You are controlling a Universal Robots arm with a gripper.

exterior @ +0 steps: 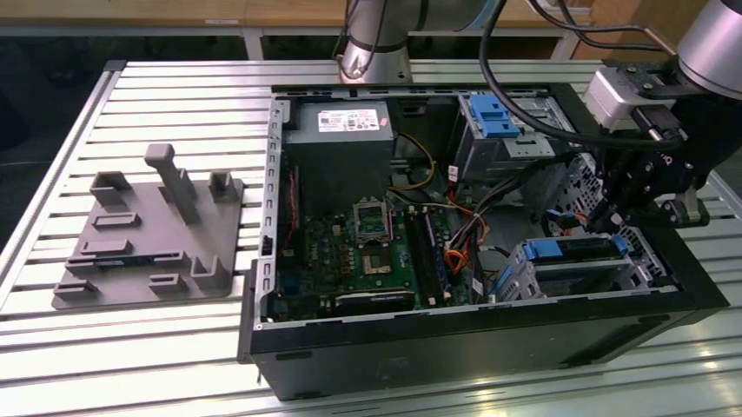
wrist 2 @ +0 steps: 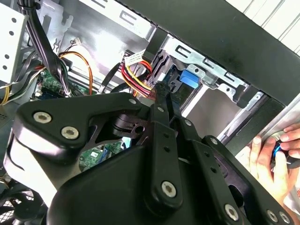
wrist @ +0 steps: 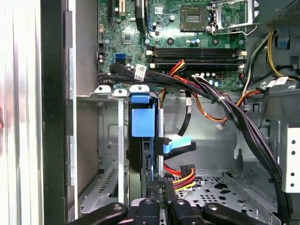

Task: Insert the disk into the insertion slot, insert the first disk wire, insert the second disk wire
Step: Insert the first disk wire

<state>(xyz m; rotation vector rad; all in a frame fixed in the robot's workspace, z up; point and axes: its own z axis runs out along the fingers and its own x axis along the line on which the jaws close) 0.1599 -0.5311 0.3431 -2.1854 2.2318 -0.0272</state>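
Though the gripper [wrist: 158, 182] sits pressed together beside the wires [wrist: 182, 174], whether it pinches them cannot be told. Disk [exterior: 574, 256]: seated in slot [exterior: 635, 261], case [exterior: 464, 347] corner, exterior view's right. Risk: plug meeting disk askew, jamming or bending contacts.

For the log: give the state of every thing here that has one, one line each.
the disk, seated in the insertion slot
the insertion slot, filled by the disk
blue wire, plug at the disk's edge
red-and-yellow wire, gripped beside the disk
gripper, shut on the red-and-yellow wire
computer case, side open
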